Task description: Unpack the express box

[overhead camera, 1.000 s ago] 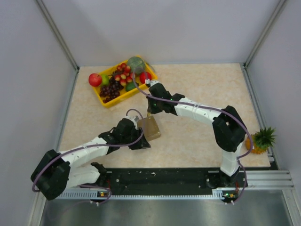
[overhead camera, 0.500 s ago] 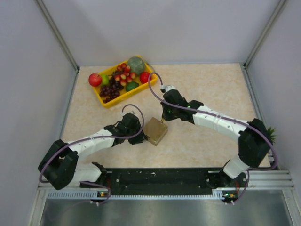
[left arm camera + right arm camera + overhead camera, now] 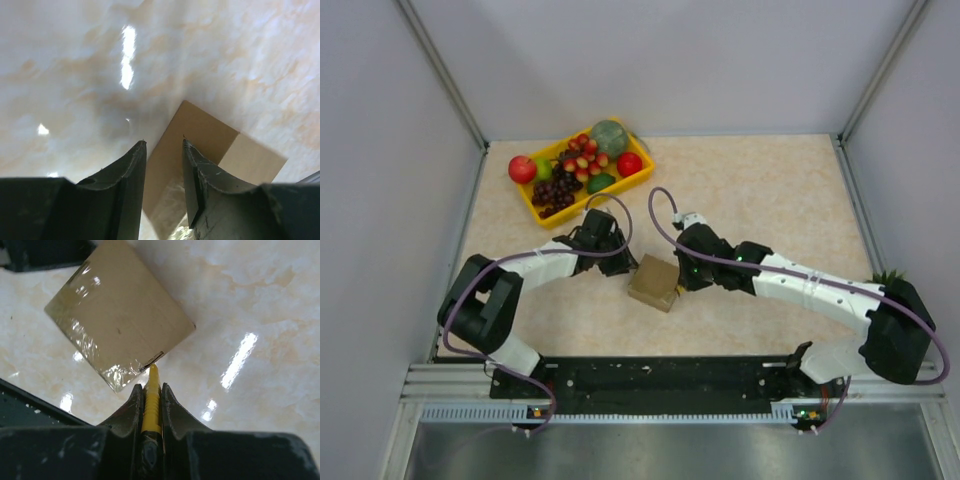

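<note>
The express box (image 3: pixel 655 284) is a small flat brown cardboard box with clear tape, lying flat on the table. It also shows in the left wrist view (image 3: pixel 200 145) and the right wrist view (image 3: pixel 117 315). My left gripper (image 3: pixel 621 263) sits at the box's left corner with its jaws a little apart (image 3: pixel 162 142), the taped corner showing between the fingers. My right gripper (image 3: pixel 682 276) is shut (image 3: pixel 151 386) on a yellow cutter (image 3: pixel 151 400). The cutter's tip touches the box's near taped edge.
A yellow tray (image 3: pixel 546 216) of fruit stands at the back left. A pineapple (image 3: pixel 891 277) peeks out behind the right arm at the table's right edge. The black base rail (image 3: pixel 660 378) runs along the near edge.
The box went from tilted at the left gripper to flat on the table, a little further right. The right gripper came down toward the near side to the box. The left arm stretched further back.
</note>
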Robot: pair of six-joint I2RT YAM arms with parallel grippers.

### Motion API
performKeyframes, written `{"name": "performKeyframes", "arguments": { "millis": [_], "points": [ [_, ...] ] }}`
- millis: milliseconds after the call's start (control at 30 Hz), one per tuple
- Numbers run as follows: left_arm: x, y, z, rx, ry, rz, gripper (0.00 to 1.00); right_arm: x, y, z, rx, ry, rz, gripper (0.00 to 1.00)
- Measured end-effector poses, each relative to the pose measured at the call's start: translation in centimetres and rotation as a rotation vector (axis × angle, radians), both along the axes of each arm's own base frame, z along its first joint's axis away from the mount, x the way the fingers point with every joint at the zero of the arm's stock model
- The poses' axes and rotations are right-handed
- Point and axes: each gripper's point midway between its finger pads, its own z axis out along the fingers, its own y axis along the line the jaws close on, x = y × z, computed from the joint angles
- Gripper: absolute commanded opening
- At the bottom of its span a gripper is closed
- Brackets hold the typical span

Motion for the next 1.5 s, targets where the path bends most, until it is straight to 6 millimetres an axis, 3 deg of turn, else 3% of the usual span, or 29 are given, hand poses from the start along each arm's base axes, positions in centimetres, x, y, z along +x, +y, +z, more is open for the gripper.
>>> {"name": "performKeyframes", "arguments": {
  "millis": [167, 367, 500, 633, 700, 833, 933, 1000, 1167, 1233, 1500],
  "points": [
    [2.9, -2.7, 0.4, -0.069, -0.030, -0.073, 0.38, -1.8, 1.0, -0.1, 0.001, 0.025, 0.022, 0.00],
    [5.0, -4.1, 0.5, -0.136, -0.035, -0.114, 0.39, -1.6, 0.9, 0.5, -0.009, 0.032, -0.029, 0.00],
    [6.6, -3.0, 1.2, -0.156, -0.049, -0.103, 0.44, -1.6, 0.7, 1.2, -0.006, 0.029, -0.039, 0.00],
    [7.7, -0.5, 2.2, -0.127, -0.069, -0.071, 0.55, -2.4, 0.3, 3.1, 0.035, 0.013, -0.006, 0.00],
    [7.6, 1.0, 3.4, -0.098, -0.081, -0.052, 0.55, -2.6, 0.1, 4.4, 0.061, -0.012, 0.013, 0.00],
    [6.0, 2.6, 7.0, -0.067, -0.148, -0.049, 0.38, -1.6, 0.1, 7.1, 0.082, -0.094, 0.014, 0.00],
    [3.3, 3.1, 8.3, -0.071, -0.196, -0.078, 0.33, 0.2, 0.6, 8.1, 0.059, -0.146, -0.011, 0.00],
    [1.1, 3.1, 7.6, -0.063, -0.192, -0.112, 0.30, 1.3, 1.5, 7.7, 0.040, -0.160, -0.013, 0.00],
    [-5.2, 1.8, 3.1, -0.038, -0.085, -0.244, 0.23, 2.6, 3.0, 4.6, -0.022, -0.136, 0.000, 0.00],
    [-6.5, 1.6, 1.9, -0.039, -0.046, -0.274, 0.23, 2.8, 3.4, 3.6, -0.040, -0.124, 0.008, 0.00],
    [-5.4, 0.0, 0.4, -0.068, -0.024, -0.296, 0.25, 3.1, 4.2, 3.3, -0.018, -0.120, 0.008, 0.00]
  ]
}}
